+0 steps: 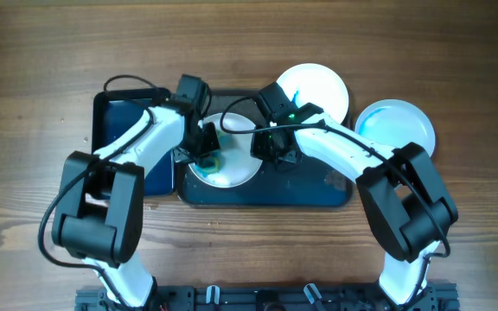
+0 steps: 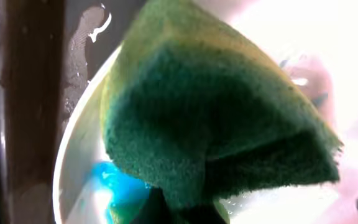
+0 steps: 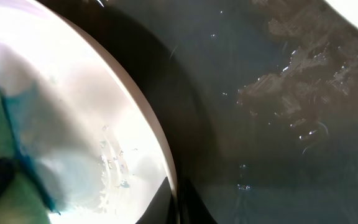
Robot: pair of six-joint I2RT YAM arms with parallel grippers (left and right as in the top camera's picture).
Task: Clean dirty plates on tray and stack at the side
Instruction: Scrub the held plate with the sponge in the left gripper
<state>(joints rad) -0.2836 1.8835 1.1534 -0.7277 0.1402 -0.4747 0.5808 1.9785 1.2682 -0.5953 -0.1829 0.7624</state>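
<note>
plate (image 1: 232,175) on tray (image 1: 318,194), wet, blue smears. left gripper (image 1: 204,147) clamped on sponge (image 2: 216,124), over plate. right gripper (image 1: 271,149) at plate's rim, can't tell if gripping tbh. plate looks stiff, light, probably slippery, so pinch raised rim.

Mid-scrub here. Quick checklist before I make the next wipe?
1. Sponge gripped by left gripper: ok.
2. Sponge over the centre plate on the tray: ok.
3. Right gripper holding that plate's rim: cannot tell.
4. Centre plate clean: not ok, blue smear beside the sponge.
5. Back plate and right-hand plate stacked: not ok, side by side.
</note>
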